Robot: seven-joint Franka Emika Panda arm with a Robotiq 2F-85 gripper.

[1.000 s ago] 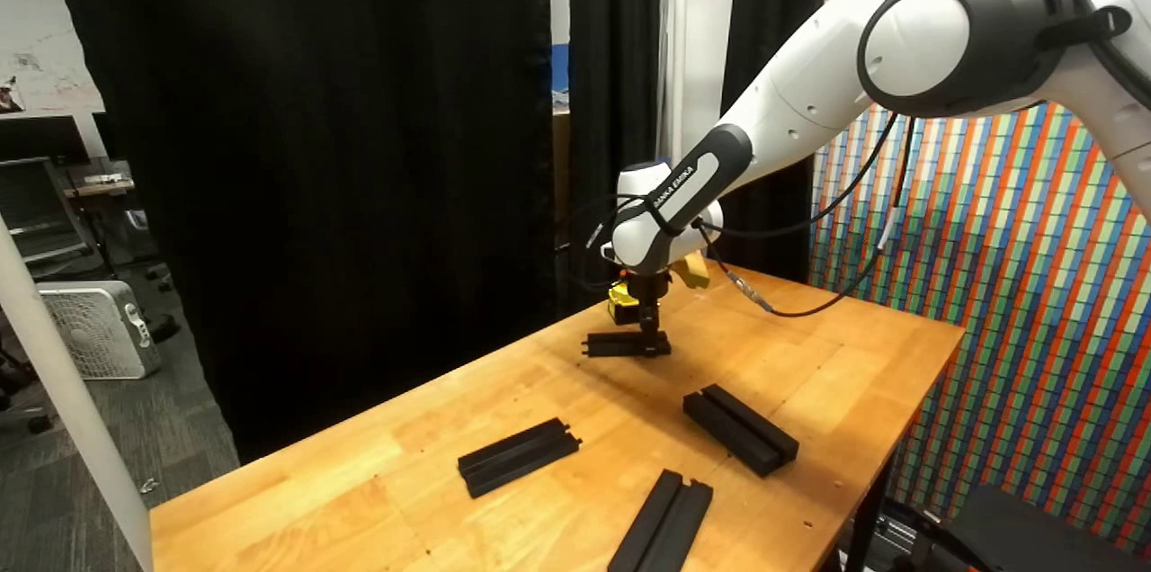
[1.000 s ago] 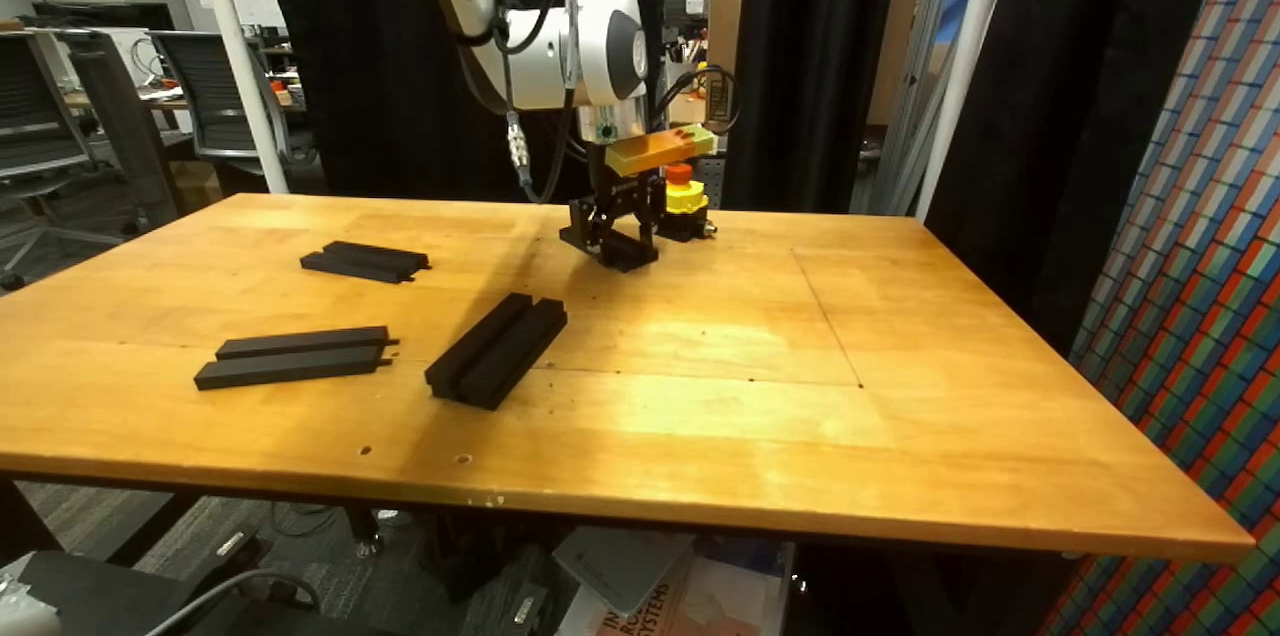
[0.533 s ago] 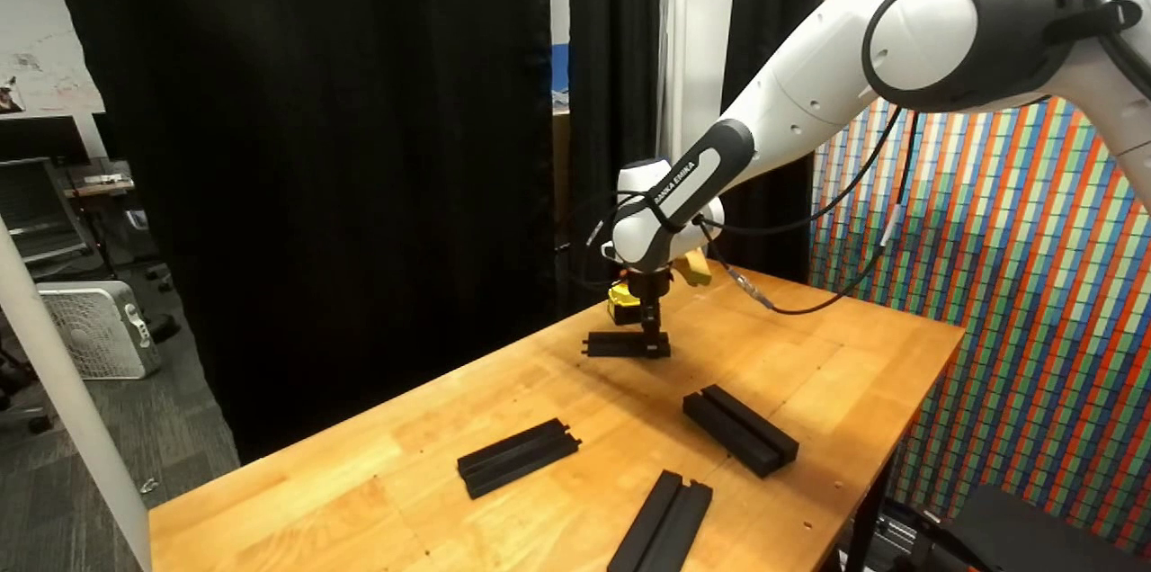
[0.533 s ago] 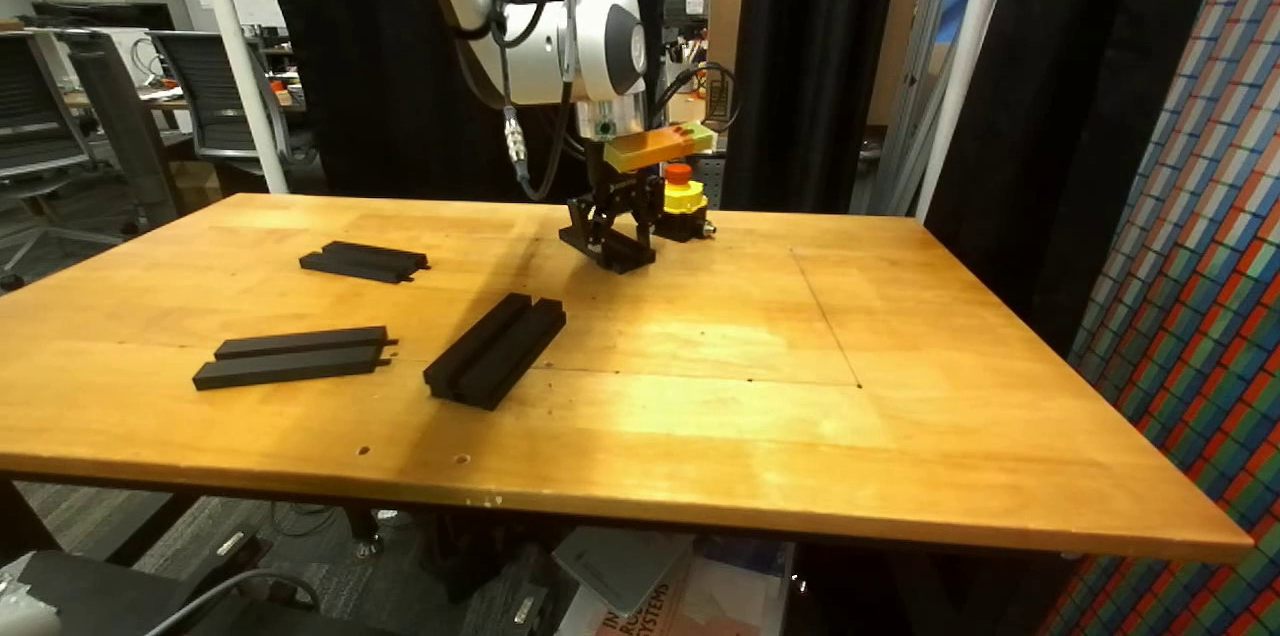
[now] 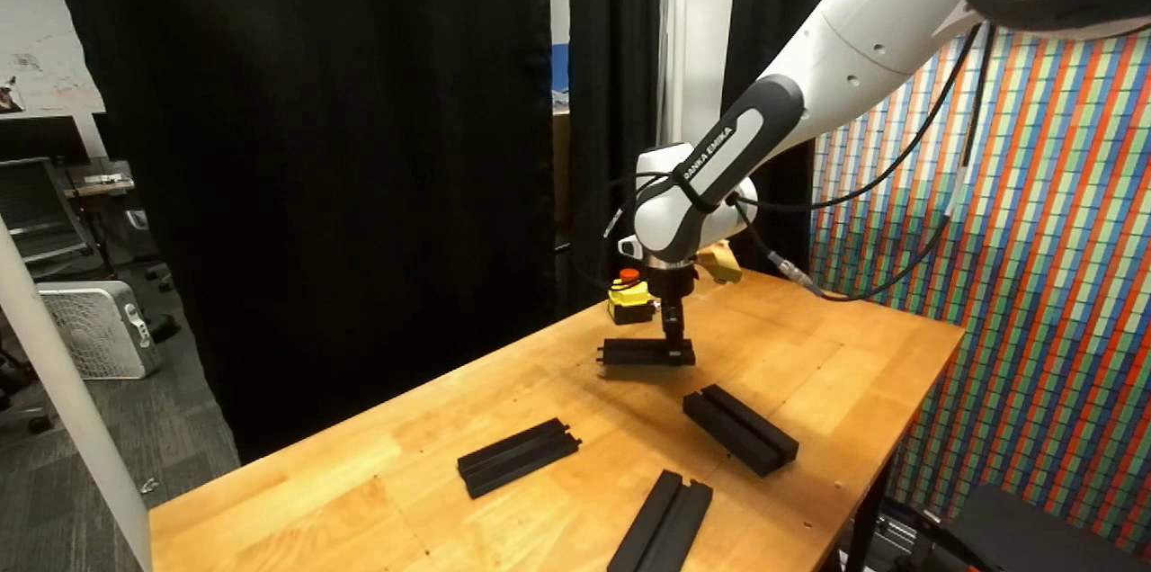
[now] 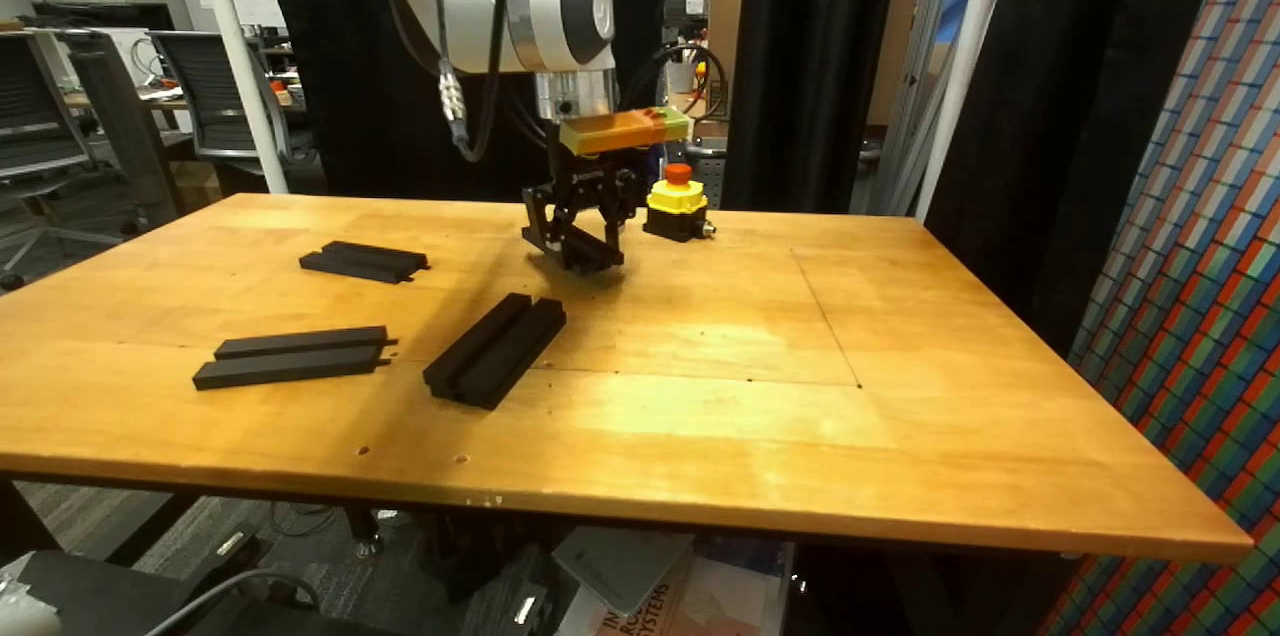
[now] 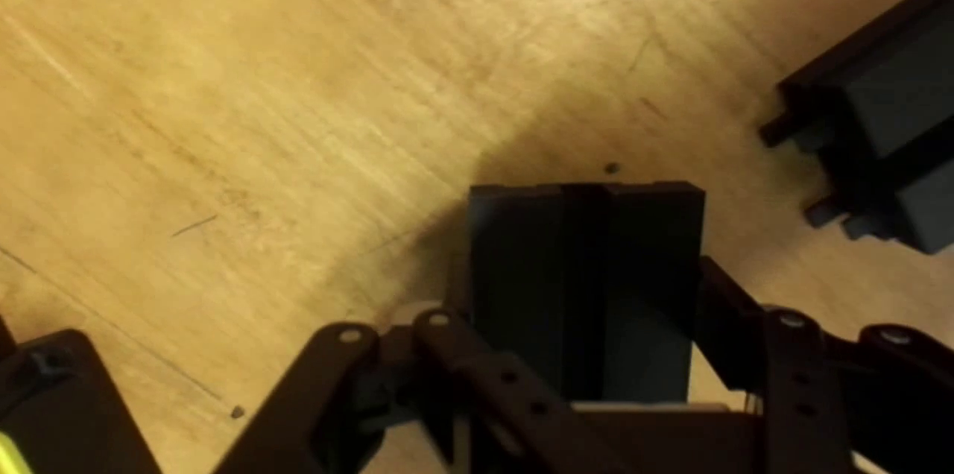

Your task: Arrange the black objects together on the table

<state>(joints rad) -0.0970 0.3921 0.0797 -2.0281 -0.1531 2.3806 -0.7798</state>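
The first bar [image 5: 634, 353] is clamped across its width by the gripper [image 7: 583, 299], jaws parted just that far, and held slightly above the table [image 6: 800, 441], by the far edge in an exterior view. The second bar [image 6: 365, 262] is laid near the far-left corner; the third bar [image 6: 290, 365] and fourth bar [image 6: 497, 350] are set closer to the near edge.
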